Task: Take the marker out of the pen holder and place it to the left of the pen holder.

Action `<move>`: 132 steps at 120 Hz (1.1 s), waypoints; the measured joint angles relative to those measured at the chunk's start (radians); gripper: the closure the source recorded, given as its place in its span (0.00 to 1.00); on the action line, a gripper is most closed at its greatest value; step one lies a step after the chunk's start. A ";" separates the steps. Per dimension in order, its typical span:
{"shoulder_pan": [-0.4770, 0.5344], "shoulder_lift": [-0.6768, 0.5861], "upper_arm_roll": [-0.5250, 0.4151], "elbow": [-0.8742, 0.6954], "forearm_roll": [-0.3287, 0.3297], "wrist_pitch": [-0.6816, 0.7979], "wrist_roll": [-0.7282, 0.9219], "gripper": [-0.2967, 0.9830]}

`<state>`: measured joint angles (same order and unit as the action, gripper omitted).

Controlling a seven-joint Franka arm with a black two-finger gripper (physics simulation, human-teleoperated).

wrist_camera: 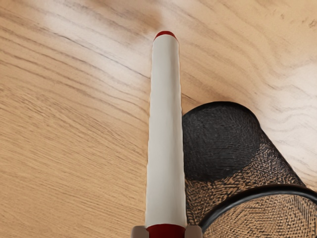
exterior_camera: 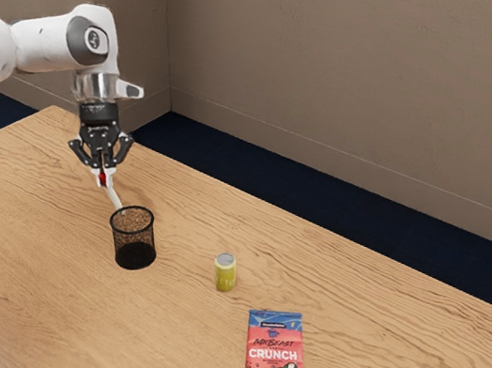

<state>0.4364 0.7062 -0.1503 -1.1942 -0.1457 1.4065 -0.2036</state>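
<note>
A brown wooden table with wavy dark lines sits by plain grey-brown walls, and the dark blue floor peeks out behind it

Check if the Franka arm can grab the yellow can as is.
Probably not: the gripper is shut on the marker, so it would have to let go first. The yellow can itself looks approachable, standing apart from the pen holder.
</note>
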 joint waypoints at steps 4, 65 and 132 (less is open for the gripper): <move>0.010 0.005 -0.010 -0.009 0.011 0.022 0.003 0.85; 0.026 -0.014 0.016 -0.124 0.030 0.118 0.042 0.59; 0.025 0.002 0.054 -0.221 0.019 0.095 0.080 0.60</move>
<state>0.4616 0.7081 -0.0967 -1.4151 -0.1268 1.5016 -0.1233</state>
